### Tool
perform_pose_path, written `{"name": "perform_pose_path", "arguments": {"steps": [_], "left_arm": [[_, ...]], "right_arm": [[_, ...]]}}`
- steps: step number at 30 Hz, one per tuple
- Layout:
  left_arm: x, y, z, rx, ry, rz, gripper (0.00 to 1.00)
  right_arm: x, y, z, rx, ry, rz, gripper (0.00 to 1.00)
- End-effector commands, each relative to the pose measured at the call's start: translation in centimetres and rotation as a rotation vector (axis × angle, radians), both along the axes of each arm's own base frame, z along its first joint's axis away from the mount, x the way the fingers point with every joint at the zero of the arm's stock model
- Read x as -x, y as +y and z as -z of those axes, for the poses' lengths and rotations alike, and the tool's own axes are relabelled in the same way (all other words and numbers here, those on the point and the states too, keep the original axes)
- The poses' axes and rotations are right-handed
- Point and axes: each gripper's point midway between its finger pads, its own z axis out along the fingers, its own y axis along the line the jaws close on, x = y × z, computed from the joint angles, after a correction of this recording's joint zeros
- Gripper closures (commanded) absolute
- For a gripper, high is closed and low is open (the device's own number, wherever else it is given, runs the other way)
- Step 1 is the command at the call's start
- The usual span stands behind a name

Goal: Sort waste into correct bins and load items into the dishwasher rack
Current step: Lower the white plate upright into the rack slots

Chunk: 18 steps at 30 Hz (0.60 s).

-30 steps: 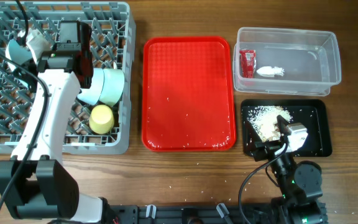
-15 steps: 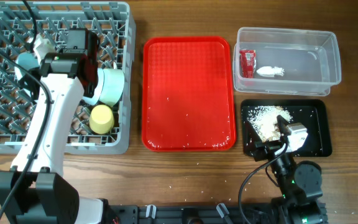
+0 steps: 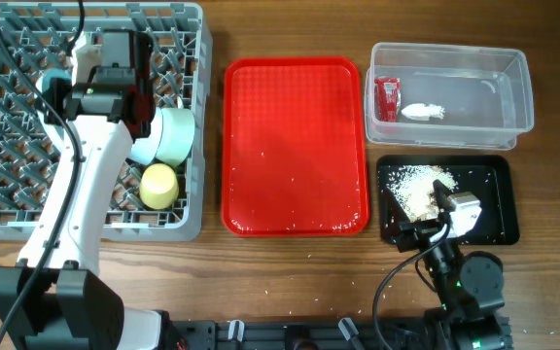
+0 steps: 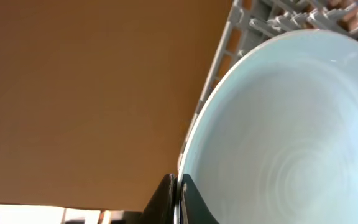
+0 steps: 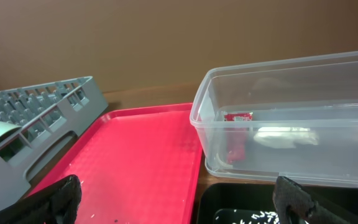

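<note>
The left gripper point(image 4: 178, 188) pinches the pale blue bowl point(image 4: 291, 124) by its rim above the dishwasher rack point(image 4: 229, 37) (presumably to slot it between pegs); the right gripper point(image 5: 176, 199) hangs with jaws spread.

Clear tub point(image 5: 347, 106) holds sauce packet point(image 5: 237, 116), napkin point(image 5: 288, 135); red tray point(image 5: 135, 162) beside

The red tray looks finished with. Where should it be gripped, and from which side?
Take the red tray by its raised rim at the near short edge, coming from the front, likely with the right hand, which sits open nearest it. It lies flat on the table, so only the lip gives something to pinch.
</note>
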Motion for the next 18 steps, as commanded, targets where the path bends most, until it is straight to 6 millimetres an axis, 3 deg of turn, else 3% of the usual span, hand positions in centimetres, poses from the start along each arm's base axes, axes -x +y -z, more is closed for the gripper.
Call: {"name": "perform_pose_path", "arguments": {"steps": [1,6,12,18], "left_arm": [[-0.5,0.1,-2.1,-0.09,0.087,0.038,0.96],[-2.0,-0.6,-1.2,-0.05,0.167,0.147,0.96],[-3.8,-0.8,-2.6,-0.104,0.183,0.205,0.96],[-4.2,-0.2,-2.2,-0.1,0.182,0.195,0.96]], "right_arm": [[0.1,0.1,-0.2,-0.012,-0.009,-0.007,0.0],[0.1,0.1,-0.2,-0.012,-0.009,-0.007,0.0],[0.1,0.1,-0.2,-0.012,-0.009,-0.007,0.0],[0.1,0.1,-0.2,-0.012,-0.009,-0.007,0.0]]}}
